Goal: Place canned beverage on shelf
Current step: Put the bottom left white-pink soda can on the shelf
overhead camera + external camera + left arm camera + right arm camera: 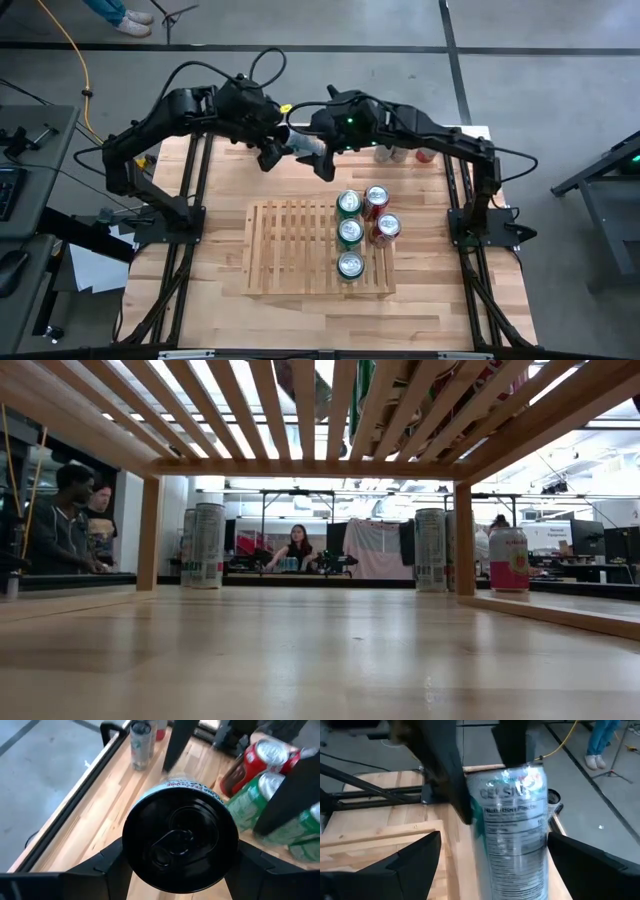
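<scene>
Right now I have both arms reaching in over the far half of the table (220,290), their wrists nearly meeting above the bare wood behind the shelf (290,250). My left hand (275,145) comes in from the left with its forearm angled down, and its fingers (107,862) pinch a silver can (303,143) from both sides; in the left wrist view I look straight down the can's dark end, with a finger pressed against each flank. The can lies roughly horizontal in the air, lifted off the table and not yet on the shelf. My right hand (325,160) faces it from the other side. Its fingers (415,857) stand spread wide, one on each side of the can's printed wall, and I see a gap between them and the can, so it grips nothing.

The shelf sits in the middle of the table, its slats running away from me. Three green cans (349,233) stand in a column on its right part, with two red cans (381,214) just beside them at the right edge. More cans (398,152) wait on the table at the far right corner, well apart from the shelf. In the low view, people (62,520) sit at desks in the room beyond.
</scene>
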